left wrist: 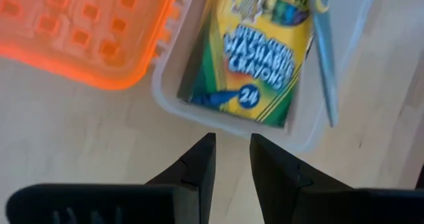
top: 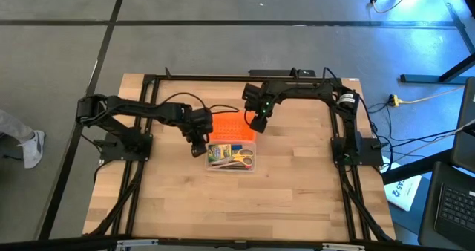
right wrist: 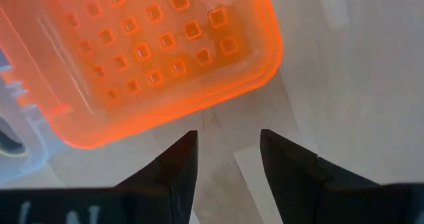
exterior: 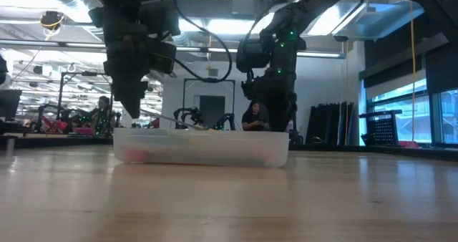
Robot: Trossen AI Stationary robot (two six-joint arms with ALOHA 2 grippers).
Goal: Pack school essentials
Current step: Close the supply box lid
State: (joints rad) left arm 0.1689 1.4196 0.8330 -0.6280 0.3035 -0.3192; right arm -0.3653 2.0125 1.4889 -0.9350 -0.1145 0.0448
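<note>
A clear box (top: 231,157) stands on the table with its orange lid (top: 234,126) lying open on its far side. Inside lie a green-yellow crayon box (left wrist: 265,52), a short blue item (left wrist: 324,58) and yellow-handled scissors (top: 243,160). My left gripper (left wrist: 232,161) hangs slanting down over the table just outside the box's left end wall (left wrist: 228,121). Its fingers stand a little apart with nothing between them. My right gripper (right wrist: 228,154) points down beside the lid's right far corner (right wrist: 265,52), open and empty.
The black frame rails (top: 223,78) run around the table's left, far and right sides. Bare wood (top: 237,206) lies between the box and the table's near edge. In the low view the box (exterior: 200,147) stands between the two arms.
</note>
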